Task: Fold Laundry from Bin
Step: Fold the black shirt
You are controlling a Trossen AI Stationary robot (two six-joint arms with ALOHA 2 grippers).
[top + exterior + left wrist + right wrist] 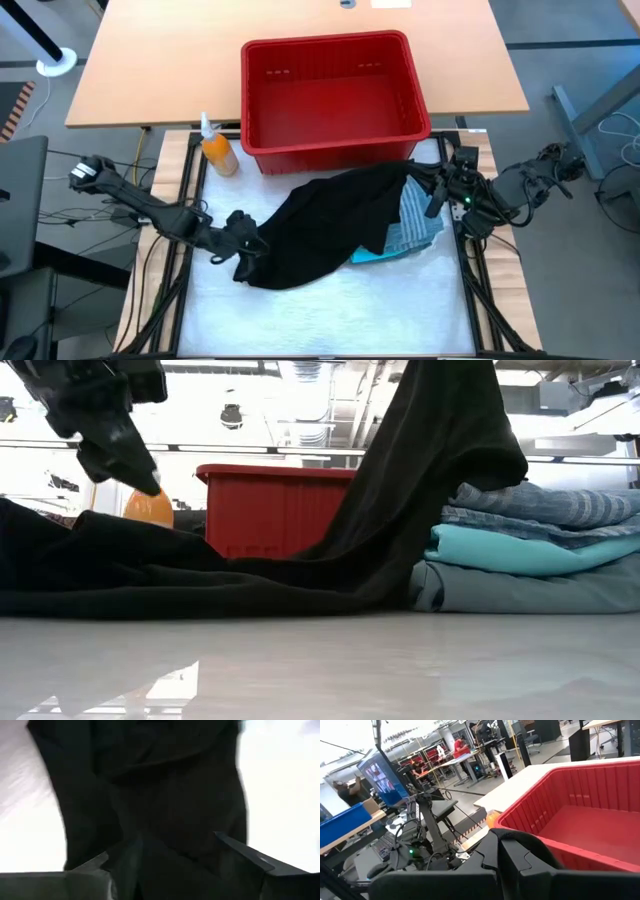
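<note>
**Spreading the black garment: one corner held, one corner loose**

Right now my right gripper (pixel 436 186) has its jaws clamped on a fold of the black garment (pixel 330 225), holding that edge up by the bin's near right corner; the low view shows the cloth rising steeply out of frame there. My left gripper (pixel 243 243) sits at the garment's other end, low over the table, jaws apart with black cloth between and under the fingers (pixel 245 852). I judge nothing is gripped on that side.

To do this step well, I'd want the left jaws to take a true corner or hem, not a bunched middle, then draw both ends apart evenly so the cloth lies flat before any fold.

Outward from there: the garment drapes over part of the finished pile (pixel 420 225), striped shirt on top, turquoise below, grey-green at the bottom. Dragging the black cloth could pull that stack askew. The red bin (pixel 255 100) stands just behind, apparently empty. An orange bottle (pixel 217 152) stands beside the bin's left near corner, near the left arm's sweep.
</note>
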